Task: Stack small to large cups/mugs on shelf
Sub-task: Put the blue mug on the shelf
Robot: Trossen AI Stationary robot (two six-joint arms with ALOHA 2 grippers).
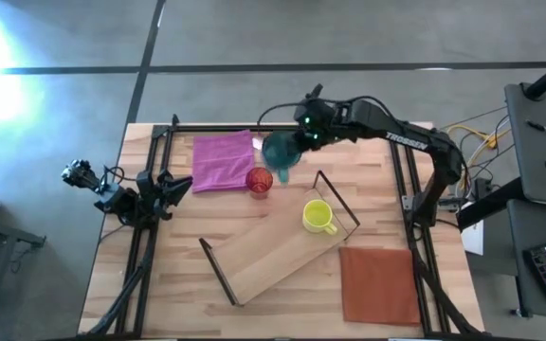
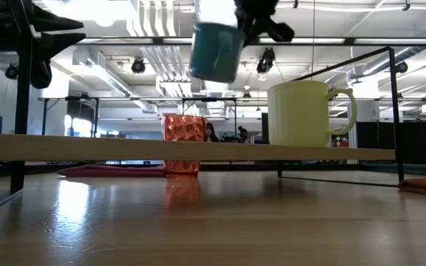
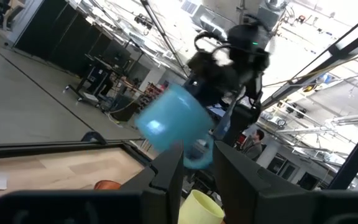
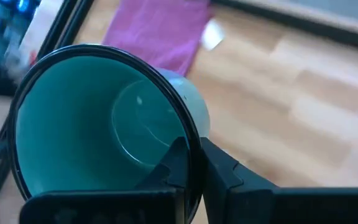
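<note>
My right gripper (image 1: 299, 142) is shut on the teal mug (image 1: 281, 152) and holds it in the air over the table's far middle, above the small orange-red cup (image 1: 260, 180), which stands on the table. In the low view the teal mug (image 2: 217, 50) hangs high and tilted. The yellow-green mug (image 1: 318, 216) stands upright on the right end of the wooden shelf plank (image 1: 273, 258). My left gripper (image 1: 180, 185) is open and empty at the table's left side. My right gripper holds the teal mug by its rim (image 4: 194, 140), one finger (image 4: 174, 167) inside the mug and one finger (image 4: 221, 171) outside its wall. The fingers come from above, from the table's right side. The mug is lifted clear and tilted.
A pink cloth (image 1: 224, 161) lies at the far left of the middle, just beside the orange-red cup. A brown square mat (image 1: 379, 284) lies at the near right. Thin dark wire frames (image 1: 337, 204) stand at both ends of the plank.
</note>
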